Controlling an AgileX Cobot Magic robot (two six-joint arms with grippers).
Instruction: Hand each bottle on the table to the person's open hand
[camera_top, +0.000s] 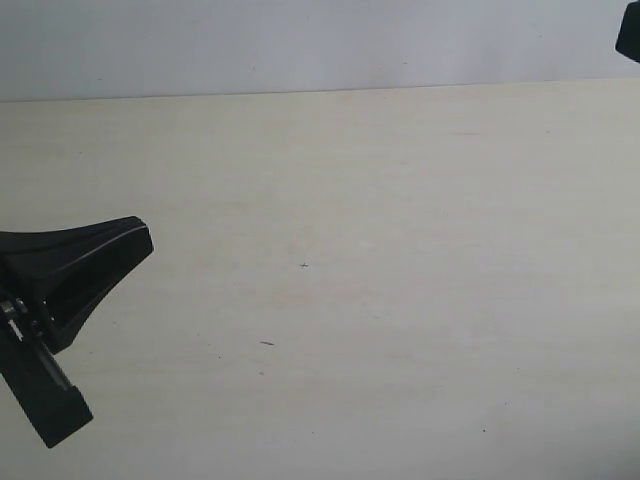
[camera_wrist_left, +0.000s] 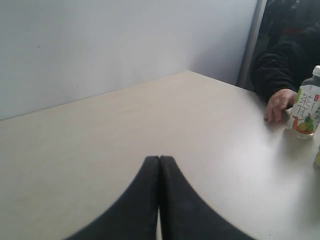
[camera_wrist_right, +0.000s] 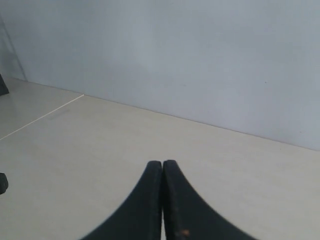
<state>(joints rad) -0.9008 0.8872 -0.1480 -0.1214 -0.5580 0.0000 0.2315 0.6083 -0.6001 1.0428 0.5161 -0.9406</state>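
Starting at the left, the left claw (camera_top: 138, 236) is hovering over the worktop (camera_top: 360, 200) with its jaws pressed together, gripping nothing. The right claw (camera_wrist_right: 162, 162) is likewise closed and empty. No bottle is showing in the exterior view. The left wrist view is catching the person's hand (camera_wrist_left: 279, 104) lying palm down, with a white-capped bottle (camera_wrist_left: 306, 107) standing upright just beside it. The reaching arm should be opening wide first, closing around the body below the cap, and steering clear of those fingers.
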